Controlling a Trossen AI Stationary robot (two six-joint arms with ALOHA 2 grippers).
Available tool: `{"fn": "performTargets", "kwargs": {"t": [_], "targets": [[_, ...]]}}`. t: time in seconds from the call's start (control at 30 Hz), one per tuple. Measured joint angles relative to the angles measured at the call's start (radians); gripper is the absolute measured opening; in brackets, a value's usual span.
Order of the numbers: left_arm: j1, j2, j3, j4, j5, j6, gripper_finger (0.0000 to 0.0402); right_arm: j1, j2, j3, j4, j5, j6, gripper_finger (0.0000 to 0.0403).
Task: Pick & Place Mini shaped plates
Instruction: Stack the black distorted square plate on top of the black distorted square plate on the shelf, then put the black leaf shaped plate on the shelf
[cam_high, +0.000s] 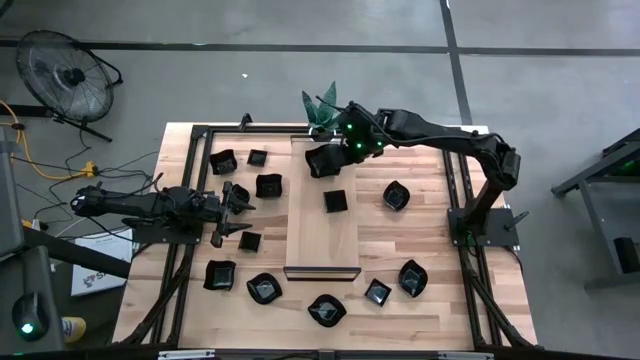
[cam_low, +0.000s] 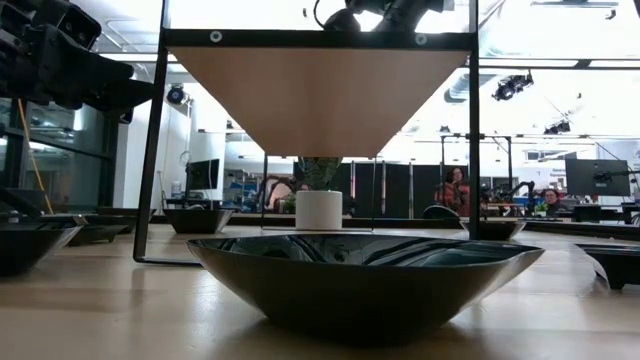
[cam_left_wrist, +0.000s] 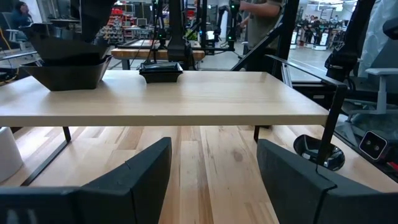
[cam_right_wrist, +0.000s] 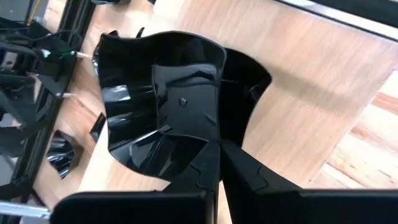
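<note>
In the high view, small glossy black dishes with raised rims lie scattered over the pale wooden table (cam_high: 400, 250), and one square dish (cam_high: 334, 201) already sits on the long raised pale wooden board (cam_high: 320, 240) at the frame's centre. The right gripper (cam_high: 335, 155) hangs over the upper end of that board, clamped on a wavy-rimmed black plate (cam_high: 322, 162), while the left gripper (cam_high: 232, 213) waits at centre left among other dishes, fingers spread apart. The low view shows a broad black bowl-like dish (cam_low: 365, 275) filling the lower centre; its thin, hard, mirror-bright wall suggests something light and stiff but slippery, and likely to chip if dropped. In the left wrist view the two dark fingers (cam_left_wrist: 140, 177) stand wide with nothing between them, and the held plate shows at upper left above the board. In the right wrist view the closed fingers (cam_right_wrist: 205, 165) pinch the plate's rim at lower centre. Judging from that, the raised rim is the sensible hold, one finger inside and one outside, since the smooth curved body offers little purchase.
</note>
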Motion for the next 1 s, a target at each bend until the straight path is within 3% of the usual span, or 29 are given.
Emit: {"fn": "performTargets", "kwargs": {"t": [0.77,1.0], "targets": [[0.0,0.0,0.0,0.0,0.0,0.0,0.0234,0.008,-0.031,0.021,-0.002,-0.045,-0.059,0.0071],[0.0,0.0,0.0,0.0,0.0,0.0,0.0234,0.072,-0.139,0.015,-0.166,0.022,-0.119,0.0071]]}}
